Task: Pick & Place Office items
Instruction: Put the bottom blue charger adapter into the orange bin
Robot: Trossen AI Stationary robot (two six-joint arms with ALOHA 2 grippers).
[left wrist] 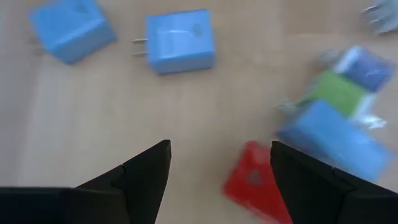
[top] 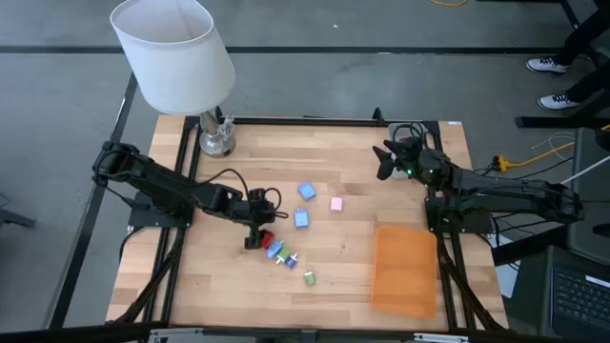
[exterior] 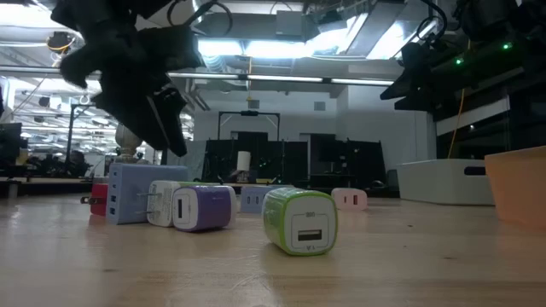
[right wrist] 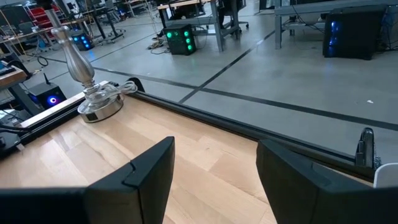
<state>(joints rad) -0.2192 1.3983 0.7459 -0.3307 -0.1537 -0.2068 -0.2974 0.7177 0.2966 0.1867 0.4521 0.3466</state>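
Observation:
The office items are small plug-in chargers lying on the wooden table. A red one (top: 268,240) lies beside a blue, green and purple cluster (top: 283,255). A green one (top: 310,277), two blue ones (top: 306,191) (top: 301,218) and a pink one (top: 336,204) lie apart. My left gripper (top: 254,236) hovers open just above the table. In the left wrist view the red charger (left wrist: 252,183) sits between the fingers, close to one of them. My right gripper (top: 384,162) waits open, raised, near the table's far right corner.
A table lamp with a white shade (top: 174,50) stands on its base (top: 216,141) at the far left corner. The orange bin stands near the right edge. A grey tray (exterior: 448,181) shows in the low view, beyond the orange bin (exterior: 516,183).

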